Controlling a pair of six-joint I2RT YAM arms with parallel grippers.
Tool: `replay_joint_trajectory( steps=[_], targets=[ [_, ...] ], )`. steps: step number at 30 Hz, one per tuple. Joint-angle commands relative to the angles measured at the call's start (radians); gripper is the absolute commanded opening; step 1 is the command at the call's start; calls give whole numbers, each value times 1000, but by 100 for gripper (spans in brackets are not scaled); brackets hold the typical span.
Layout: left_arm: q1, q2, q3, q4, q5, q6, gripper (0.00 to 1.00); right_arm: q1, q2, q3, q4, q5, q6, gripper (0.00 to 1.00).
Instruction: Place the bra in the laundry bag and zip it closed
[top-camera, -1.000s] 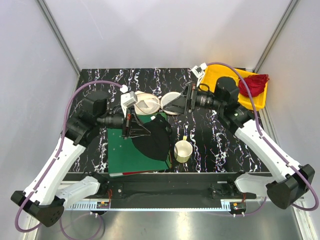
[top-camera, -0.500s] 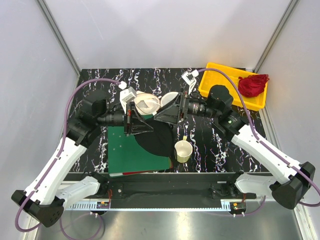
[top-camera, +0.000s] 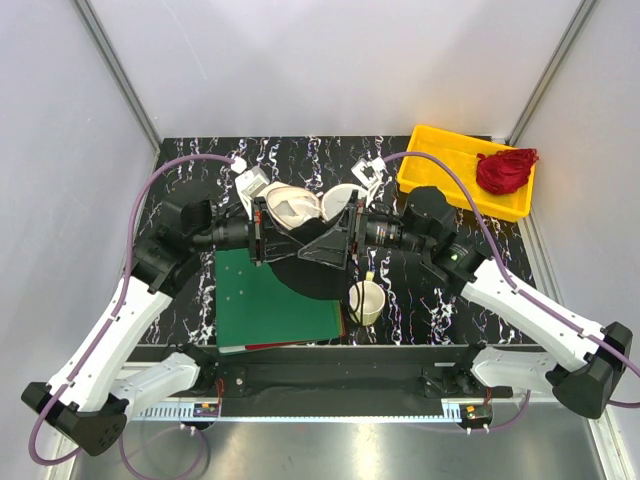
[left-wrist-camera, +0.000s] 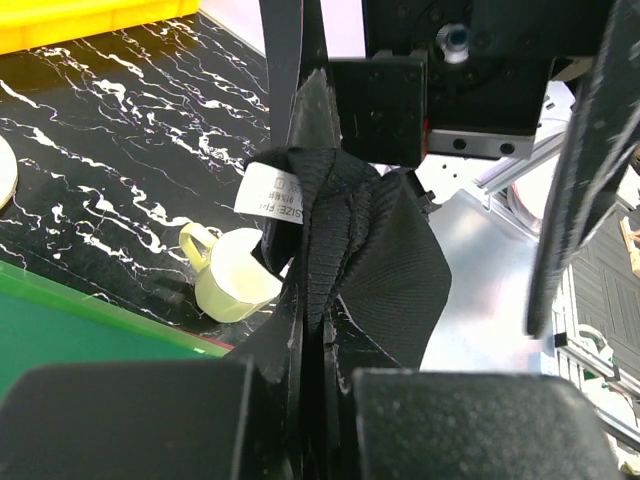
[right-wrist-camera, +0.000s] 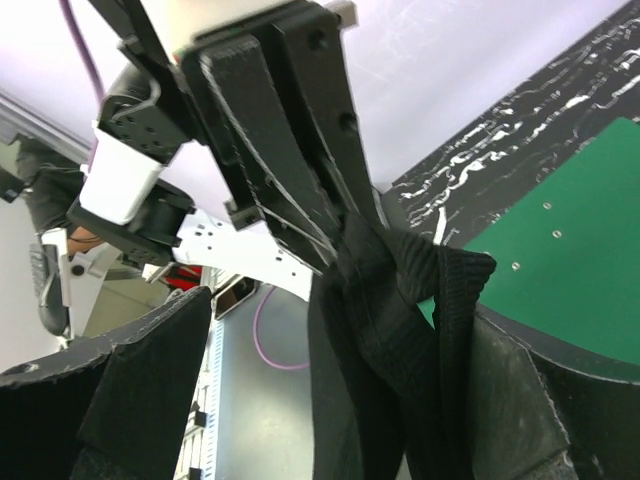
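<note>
two white arms come in from the near corners and meet head-on over the middle. the left arm (top-camera: 120, 320) runs forward from its base, bends sharply at the elbow, and turns its black wrist level so that it points to the right. the right arm (top-camera: 520, 305) mirrors it, with its wrist pointing left. the left gripper (top-camera: 288, 243) has its fingers pressed together, pinching a fold of the bra (left-wrist-camera: 370, 250) between them. the right gripper (top-camera: 325, 240) faces it tip to tip. its fingers (right-wrist-camera: 130, 400) are spread wide apart, straddling the left gripper's tips and the pinched fold.
</note>
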Motion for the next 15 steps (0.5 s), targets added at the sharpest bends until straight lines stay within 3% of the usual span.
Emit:
replay_joint_trajectory(
  steps=[1, 8, 15],
  targets=[
    [0, -15, 48, 55, -26, -20, 0, 10, -46, -24, -4, 24, -21, 95],
    [3, -26, 47, 107, -12, -56, 0, 10, -68, -79, 34, -25, 29, 79],
    [15, -28, 49, 141, -11, -97, 0, 10, -117, -128, 36, -2, 39, 83]
  ],
)
